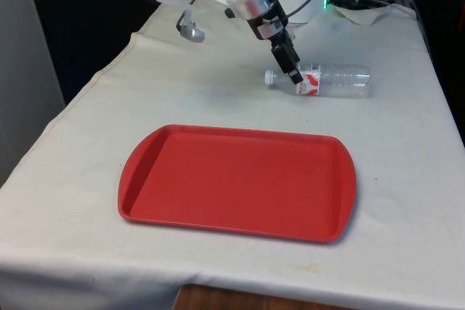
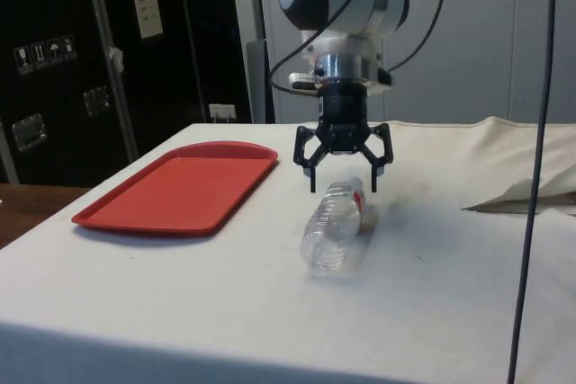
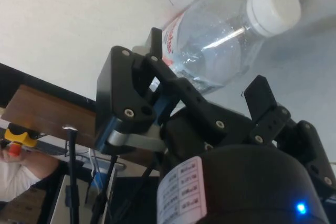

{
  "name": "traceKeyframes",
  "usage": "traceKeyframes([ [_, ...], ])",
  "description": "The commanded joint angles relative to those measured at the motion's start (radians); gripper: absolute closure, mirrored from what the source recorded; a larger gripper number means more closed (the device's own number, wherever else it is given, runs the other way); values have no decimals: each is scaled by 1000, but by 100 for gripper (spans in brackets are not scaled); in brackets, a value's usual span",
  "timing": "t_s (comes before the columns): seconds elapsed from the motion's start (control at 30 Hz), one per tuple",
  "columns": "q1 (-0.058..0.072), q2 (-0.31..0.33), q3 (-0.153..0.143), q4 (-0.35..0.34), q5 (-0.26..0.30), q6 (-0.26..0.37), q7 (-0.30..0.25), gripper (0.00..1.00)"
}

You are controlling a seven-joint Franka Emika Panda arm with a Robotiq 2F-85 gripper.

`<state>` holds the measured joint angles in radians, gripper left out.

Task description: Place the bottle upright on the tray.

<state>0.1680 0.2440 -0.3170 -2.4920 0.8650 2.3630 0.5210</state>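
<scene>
1. The white arm reaches down over the table's white cloth (image 1: pixel 87 143), its wrist pointing nearly straight down in the side view and tilted toward the front view's right in the front view.
2. The black gripper (image 2: pixel 343 171) hangs low over the neck end of a clear plastic water bottle (image 2: pixel 334 222), with its fingers spread wide to either side of that end.
3. In the side view the fingertips (image 2: pixel 312 177) stand just above the cloth, apart from the bottle's sides; the gripper holds nothing.
4. The bottle (image 1: pixel 327 80) lies on its side on the cloth, white cap (image 1: pixel 270 76) pointing to the front view's left, a red and white label just behind the neck.
5. In the wrist view the bottle's cap (image 3: pixel 273 0) and shoulder lie between the two fingers (image 3: pixel 157 72).
6. The red tray (image 1: pixel 237 181) sits flat on the cloth, nearer the front camera than the bottle and well apart from it.
</scene>
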Motion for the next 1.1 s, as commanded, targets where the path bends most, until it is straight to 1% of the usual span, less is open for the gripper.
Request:
traceKeyframes([
  [0.0,-7,-2,1,1,17,-10,-15,0],
  [0.1,-9,-2,-8,1,26,-33,-30,0],
  [0.2,-10,4,-23,7,38,-65,-49,0],
  [0.23,-3,3,-25,2,21,-53,-35,0],
  [0.27,-12,7,-27,9,41,-73,-54,0],
  [0.4,-14,20,-44,17,62,-108,-77,0],
  [0.53,-13,31,-57,25,73,-131,-88,0],
  [0.57,-7,30,-60,23,59,-125,-77,0],
  [0.6,-13,33,-60,27,76,-136,-89,0],
  [0.73,-14,46,-71,33,95,-159,-102,0],
  [0.8,-17,53,-75,36,106,-173,-110,0],
  [0.83,-8,50,-78,32,94,-163,-100,0],
  [0.87,-17,56,-77,38,110,-179,-113,0],
  [0.97,-18,72,-90,47,131,-211,-129,0],
  [1.0,-18,72,-90,47,131,-211,-129,0],
  [1.07,-18,85,-101,56,145,-236,-141,0],
])
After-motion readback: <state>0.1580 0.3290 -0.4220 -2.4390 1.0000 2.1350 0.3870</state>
